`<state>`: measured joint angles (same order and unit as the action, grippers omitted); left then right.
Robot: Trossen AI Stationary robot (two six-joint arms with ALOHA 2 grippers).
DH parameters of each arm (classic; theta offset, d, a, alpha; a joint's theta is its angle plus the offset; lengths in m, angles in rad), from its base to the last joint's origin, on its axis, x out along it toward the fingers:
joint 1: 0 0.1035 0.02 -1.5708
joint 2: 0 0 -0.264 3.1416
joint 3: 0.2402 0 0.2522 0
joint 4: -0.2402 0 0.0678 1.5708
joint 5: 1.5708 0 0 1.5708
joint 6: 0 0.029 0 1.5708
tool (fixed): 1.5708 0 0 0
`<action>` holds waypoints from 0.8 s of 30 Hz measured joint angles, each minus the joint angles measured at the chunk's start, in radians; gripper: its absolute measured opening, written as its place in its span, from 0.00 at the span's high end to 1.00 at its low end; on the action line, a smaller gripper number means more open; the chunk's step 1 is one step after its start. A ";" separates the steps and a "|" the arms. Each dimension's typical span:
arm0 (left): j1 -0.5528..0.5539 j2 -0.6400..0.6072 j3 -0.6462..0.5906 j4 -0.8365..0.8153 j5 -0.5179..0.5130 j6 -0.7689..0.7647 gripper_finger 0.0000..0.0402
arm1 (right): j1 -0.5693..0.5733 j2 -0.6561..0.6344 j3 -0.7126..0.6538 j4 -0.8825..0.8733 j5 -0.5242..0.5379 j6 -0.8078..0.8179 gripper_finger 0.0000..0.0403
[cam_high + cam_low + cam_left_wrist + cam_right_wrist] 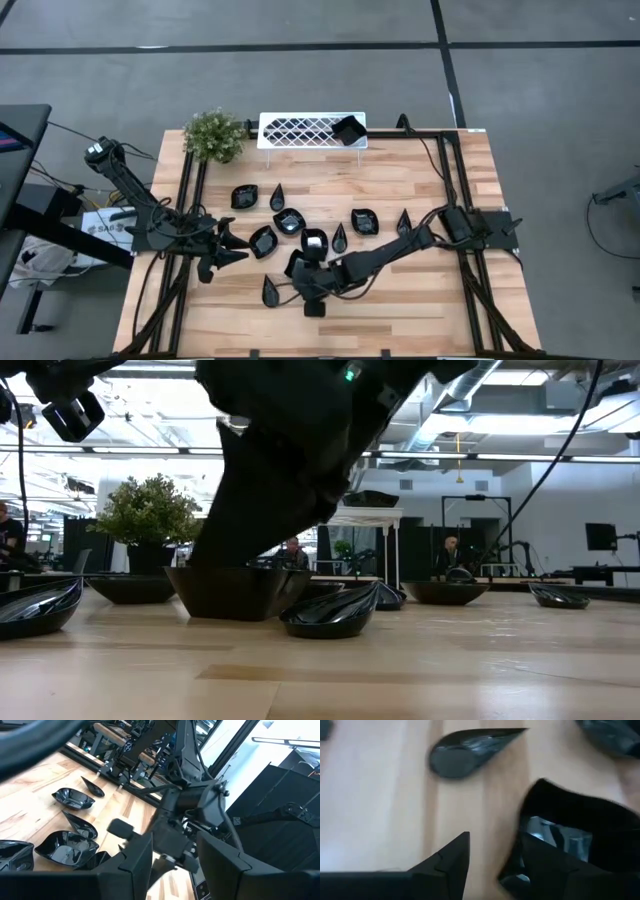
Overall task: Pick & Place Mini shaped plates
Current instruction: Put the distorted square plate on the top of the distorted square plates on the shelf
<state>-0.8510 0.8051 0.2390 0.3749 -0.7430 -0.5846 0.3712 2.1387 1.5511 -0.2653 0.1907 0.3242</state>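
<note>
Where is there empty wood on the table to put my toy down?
Bare wood lies along the near edge and on the right half of the table, past the right arm. The middle is crowded with black plates, with the right hand among them. One plate sits on the white tray.

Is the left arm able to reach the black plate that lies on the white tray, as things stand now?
Probably yes. The left gripper hovers open at the table's left side. The plate lies uncovered at the white tray's right end, far from it, across several other plates.
</note>
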 joint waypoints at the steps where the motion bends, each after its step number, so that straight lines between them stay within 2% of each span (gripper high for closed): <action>1: 0.000 0.000 0.000 0.000 0.000 0.000 0.61 | 0.004 0.005 0.001 0.008 0.008 0.000 0.58; 13: 0.000 0.000 0.000 0.000 0.000 0.000 0.61 | -0.015 0.011 -0.015 -0.059 0.050 0.093 0.68; 24: 0.000 0.000 0.000 0.000 0.000 0.000 0.61 | -0.003 0.010 -0.012 -0.044 0.046 0.096 0.84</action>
<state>-0.8511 0.8051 0.2390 0.3752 -0.7429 -0.5847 0.3677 2.1489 1.5391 -0.3089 0.2367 0.4202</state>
